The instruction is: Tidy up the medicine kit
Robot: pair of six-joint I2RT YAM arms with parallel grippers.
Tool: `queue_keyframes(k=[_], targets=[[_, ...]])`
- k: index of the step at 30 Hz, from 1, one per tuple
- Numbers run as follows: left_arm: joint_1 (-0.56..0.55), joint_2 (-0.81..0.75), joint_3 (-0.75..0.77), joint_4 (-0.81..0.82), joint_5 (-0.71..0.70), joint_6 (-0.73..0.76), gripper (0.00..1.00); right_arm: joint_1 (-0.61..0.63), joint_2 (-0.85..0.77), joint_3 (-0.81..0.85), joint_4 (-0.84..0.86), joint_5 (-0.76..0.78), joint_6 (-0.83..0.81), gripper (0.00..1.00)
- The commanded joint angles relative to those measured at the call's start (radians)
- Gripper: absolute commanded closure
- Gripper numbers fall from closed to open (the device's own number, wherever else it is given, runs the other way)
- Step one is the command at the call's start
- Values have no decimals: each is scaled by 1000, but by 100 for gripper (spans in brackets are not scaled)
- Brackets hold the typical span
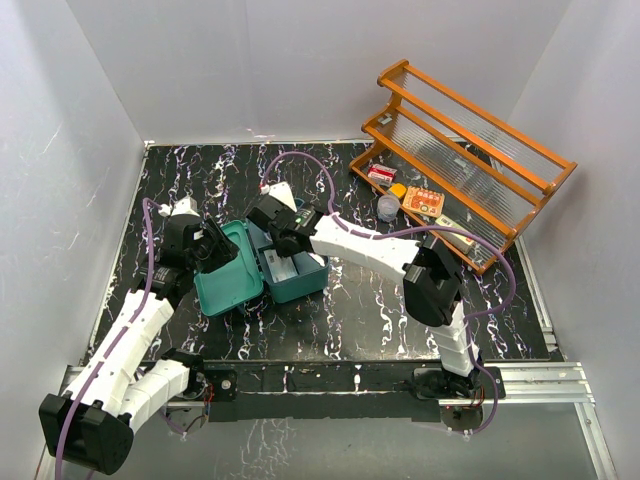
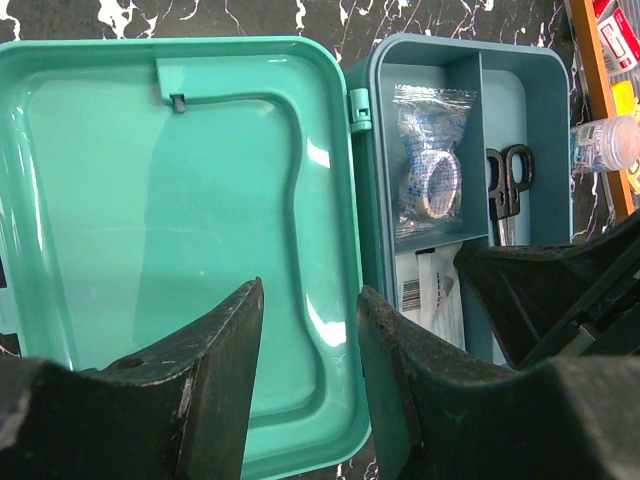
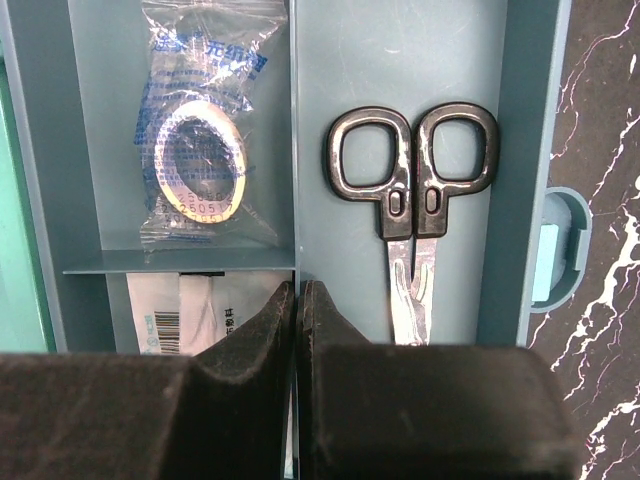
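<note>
Top external view first: the medicine kit (image 1: 300, 280) sits left of the middle of the black marbled table (image 1: 350, 320), wide open, with its lid (image 1: 232, 285) flopped flat to the left. Both my arms reach in over it. The orange rack (image 1: 470, 150) is off in the far right corner, well apart from the kit, with a few small packets and a little clear jar (image 1: 388, 207) at its foot.

On the left wrist cam, my left gripper (image 2: 310, 292) hangs over the inside of the lid near the hinge side. The fingers are partly apart with nothing between them; I can see straight through the gap to the green plastic.

My right gripper (image 3: 297, 292) is squeezed fully closed and empty-handed, its tips right over the divider wall in the bottom half of the kit. Just to their right, the black-handled scissors (image 3: 415, 190) lie in the long compartment, handles toward the far end. To the left there's a roll of tape (image 3: 200, 160) in a clear wrapper. A white packet with a barcode (image 3: 200, 315) lies in the section below that, partly hidden by my fingers.
</note>
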Motion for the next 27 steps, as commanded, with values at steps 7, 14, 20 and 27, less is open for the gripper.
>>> queue_keyframes(k=[7,14,20,27], targets=[[-1,2,28,-17,-25,18,57,-23,-27,-39,105,-35,5,100],[2,5,66,-71,-113,57,45,-25,-91,-34,87,-12,8,82],[32,17,112,-116,-215,90,25,-28,-171,-6,94,-22,-4,67],[151,25,63,-108,-208,29,1,-34,-261,-55,165,-129,-27,53]])
